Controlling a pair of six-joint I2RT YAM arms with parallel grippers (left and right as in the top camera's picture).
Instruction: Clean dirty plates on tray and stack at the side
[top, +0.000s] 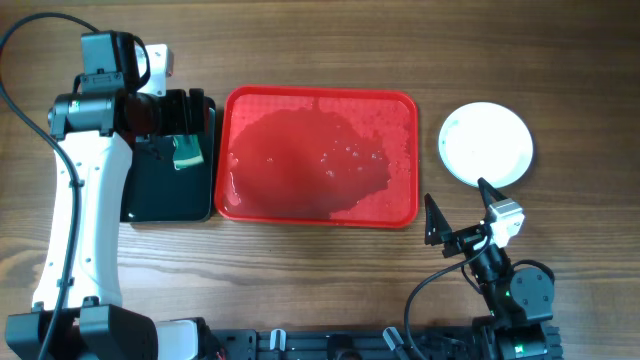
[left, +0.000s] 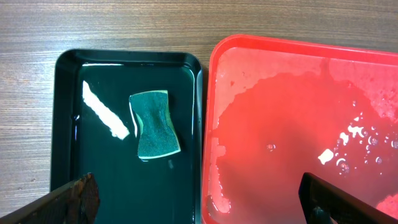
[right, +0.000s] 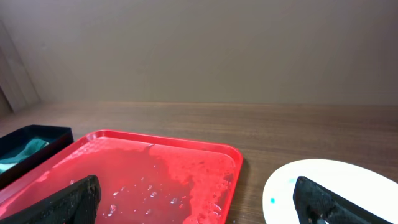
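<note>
The red tray (top: 318, 155) lies mid-table, wet with water and foam and with no plate on it; it also shows in the left wrist view (left: 298, 112) and the right wrist view (right: 143, 180). The plates (top: 486, 143) sit on the wood to the tray's right. A white one with a small teal speck is on top (right: 336, 186), and what lies under it is hidden. My left gripper (top: 192, 118) is open and empty above the black tray's right edge (left: 199, 202). My right gripper (top: 458, 200) is open and empty, just in front of the plates (right: 196, 205).
A black tray (top: 165, 190) holding water stands left of the red tray. A green sponge (top: 186, 153) lies in it (left: 154, 124). The black tray's corner also shows in the right wrist view (right: 31, 140). The arm bases stand along the front edge.
</note>
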